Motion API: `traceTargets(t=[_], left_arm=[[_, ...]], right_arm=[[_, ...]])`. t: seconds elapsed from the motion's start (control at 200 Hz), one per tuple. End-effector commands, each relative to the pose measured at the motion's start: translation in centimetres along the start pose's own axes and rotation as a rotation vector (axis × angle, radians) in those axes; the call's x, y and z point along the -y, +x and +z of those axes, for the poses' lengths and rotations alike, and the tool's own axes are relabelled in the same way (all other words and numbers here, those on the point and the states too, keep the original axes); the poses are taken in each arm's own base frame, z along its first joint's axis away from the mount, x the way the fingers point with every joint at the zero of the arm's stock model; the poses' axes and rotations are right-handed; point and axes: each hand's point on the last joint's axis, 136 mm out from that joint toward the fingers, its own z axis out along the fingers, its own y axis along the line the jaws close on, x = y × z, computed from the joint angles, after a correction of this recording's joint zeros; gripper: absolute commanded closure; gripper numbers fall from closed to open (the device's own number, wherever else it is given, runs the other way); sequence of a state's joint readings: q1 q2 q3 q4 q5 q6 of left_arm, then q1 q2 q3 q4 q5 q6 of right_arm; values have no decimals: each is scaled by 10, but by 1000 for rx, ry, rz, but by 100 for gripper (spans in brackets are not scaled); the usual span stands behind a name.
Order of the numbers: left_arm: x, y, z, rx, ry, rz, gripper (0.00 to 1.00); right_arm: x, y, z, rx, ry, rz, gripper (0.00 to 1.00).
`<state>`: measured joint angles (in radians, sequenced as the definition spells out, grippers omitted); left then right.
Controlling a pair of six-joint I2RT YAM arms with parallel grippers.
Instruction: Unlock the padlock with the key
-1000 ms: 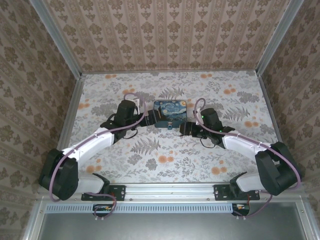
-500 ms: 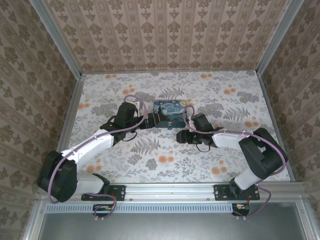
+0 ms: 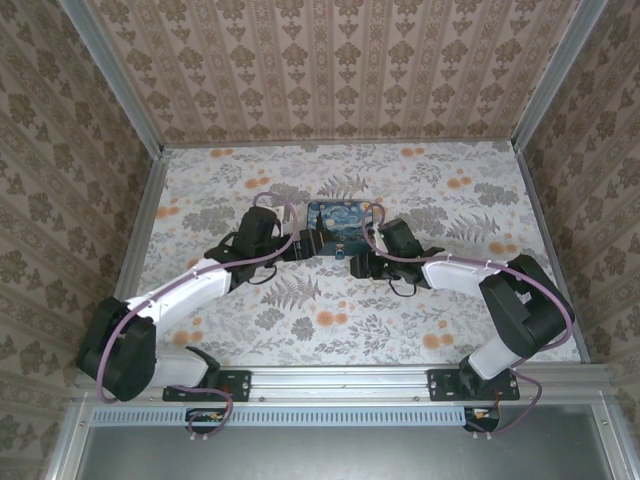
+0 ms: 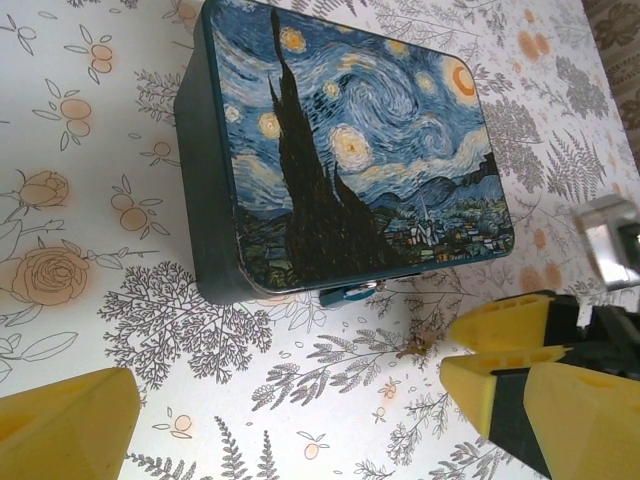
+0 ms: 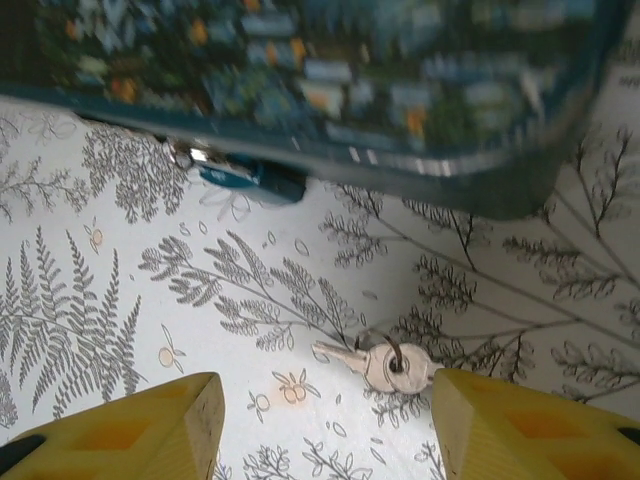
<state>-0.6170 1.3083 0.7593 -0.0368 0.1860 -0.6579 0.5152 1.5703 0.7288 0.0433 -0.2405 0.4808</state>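
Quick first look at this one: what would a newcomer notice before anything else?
The starry-night printed box stands out at the middle of the floral table. In the right wrist view, a small key on a ring lies flat on the table between the fingers of the open right pincer. Just beyond it, the tiny bluish padlock sits at the box's lower edge.

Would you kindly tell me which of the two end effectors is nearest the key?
The right end effector: the key lies on the table between its yellow fingertips, while the left end effector faces the box.
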Motion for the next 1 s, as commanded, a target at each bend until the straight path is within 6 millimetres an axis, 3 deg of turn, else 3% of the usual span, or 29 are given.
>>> traceTargets(t=[0.0, 0.485, 0.995], left_arm=[[3, 0, 4, 6, 9, -1, 0], [3, 1, 7, 2, 15, -7, 0], [5, 3, 4, 8, 31, -5, 0]], right_arm=[[2, -8, 4, 2, 44, -46, 41], [5, 11, 30, -66, 61, -42, 42], [-18, 86, 9, -170, 30, -53, 47]])
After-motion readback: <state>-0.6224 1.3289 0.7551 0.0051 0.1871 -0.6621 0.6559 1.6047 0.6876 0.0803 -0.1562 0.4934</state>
